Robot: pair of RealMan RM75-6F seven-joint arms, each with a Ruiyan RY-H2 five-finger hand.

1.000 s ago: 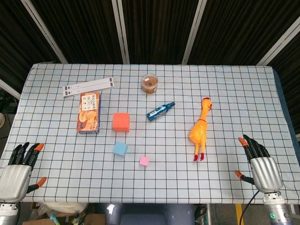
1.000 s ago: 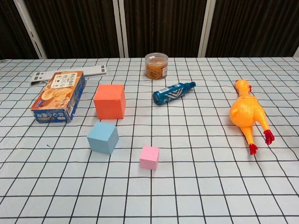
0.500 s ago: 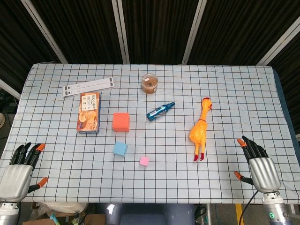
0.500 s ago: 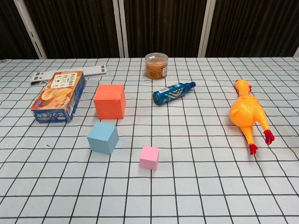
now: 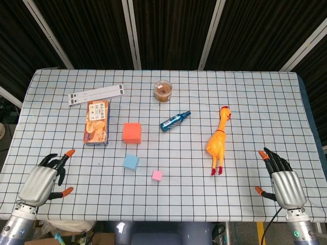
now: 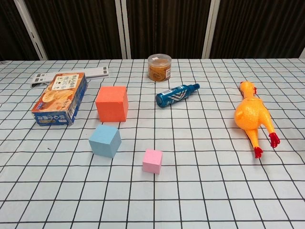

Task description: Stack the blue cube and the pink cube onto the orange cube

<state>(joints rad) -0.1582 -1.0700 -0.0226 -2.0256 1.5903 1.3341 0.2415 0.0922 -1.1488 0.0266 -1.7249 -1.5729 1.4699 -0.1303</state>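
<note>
Nothing is stacked yet. Your left robot hand [image 5: 45, 179] sits at the near left corner of the bench [image 5: 265, 102], fingers partly curled, holding nothing. Your right robot hand [image 5: 282, 181] sits near the near right corner, spread and also holding nothing. Neither shows in the chest view.

The orange cube [image 6: 112, 103] stands left of the bench's middle. The blue cube [image 6: 105, 140] is just nearward of it, apart from it. The pink cube [image 6: 152, 161] is nearer the near edge again and a little to the right, apart from both.

Risks, as judged:
- The cracker box [image 6: 61, 104] lies just left of the orange cube; a left-side approach could brush it and shift the base.
- The pink cube is small; wide fingers may push it along the cloth rather than pinch it.
- Setting the blue cube down off-centre would leave a poor seat for the pink one, and the stack could topple.
- The blue bottle [image 6: 177, 95] lies on its side to the right of the orange cube and may roll if nudged.

Containers: one clear lidded jar [image 6: 159, 67] near the far edge, with something brown inside; you cannot tell what. The rubber chicken [image 6: 252, 117] lies well clear, toward the right edge.
</note>
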